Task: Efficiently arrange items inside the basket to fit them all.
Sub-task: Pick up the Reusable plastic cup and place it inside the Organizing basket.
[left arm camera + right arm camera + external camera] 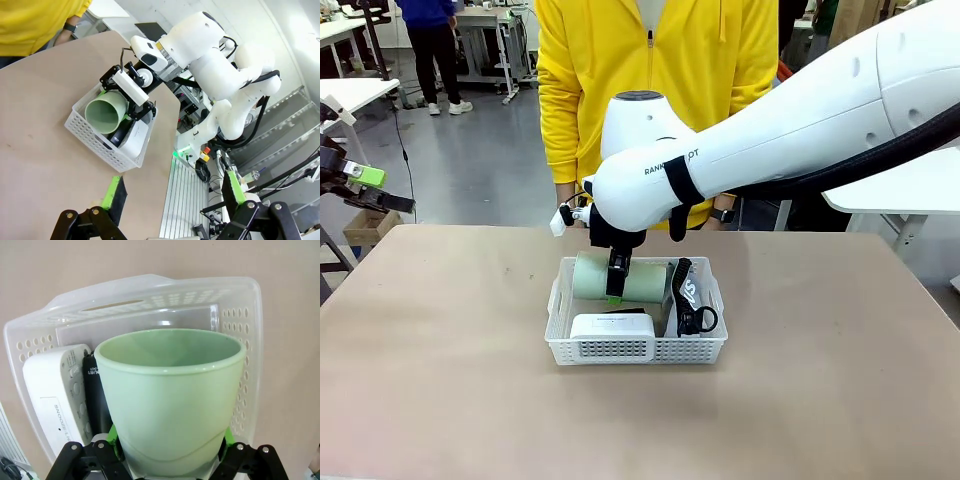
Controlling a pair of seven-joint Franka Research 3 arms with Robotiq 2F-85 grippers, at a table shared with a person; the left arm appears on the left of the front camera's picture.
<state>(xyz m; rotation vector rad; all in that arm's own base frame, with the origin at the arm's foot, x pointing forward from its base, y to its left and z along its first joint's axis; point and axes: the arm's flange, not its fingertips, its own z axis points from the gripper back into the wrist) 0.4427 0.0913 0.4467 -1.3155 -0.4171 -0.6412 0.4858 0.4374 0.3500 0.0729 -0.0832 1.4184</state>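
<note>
The white lattice basket (636,352) stands mid-table. A pale green cup (590,278) lies on its side along the basket's far wall, and my right gripper (613,285) reaches down over it. In the right wrist view the cup (170,390) sits between the green pads (114,439), which touch its sides near the base. A white boxy device (610,327) lies at the basket's near side. A dark item with white print (685,290) stands at the right end. My left gripper (175,195) hangs open off the table's left, holding nothing.
A person in a yellow hoodie (650,80) stands at the far edge, just behind the basket. Bare tan tabletop (440,380) surrounds the basket on all sides. My right arm's white body (770,140) spans from the right over the basket.
</note>
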